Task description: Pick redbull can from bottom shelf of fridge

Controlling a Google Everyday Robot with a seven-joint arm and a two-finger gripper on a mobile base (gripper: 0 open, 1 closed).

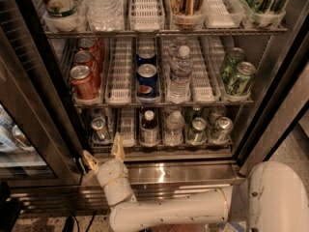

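Observation:
The fridge stands open in front of me. Its bottom shelf holds the slim silver redbull can in the left lane. To the right of the can are a small dark bottle, a water bottle and green-and-silver cans. My gripper is open and empty. It sits just below and in front of the shelf's left end, under the redbull can. One finger points up at the shelf edge and the other points left.
The middle shelf holds red cola cans, blue cans, a water bottle and green cans. A steel base sill runs below the gripper. The dark door frame is close on the left.

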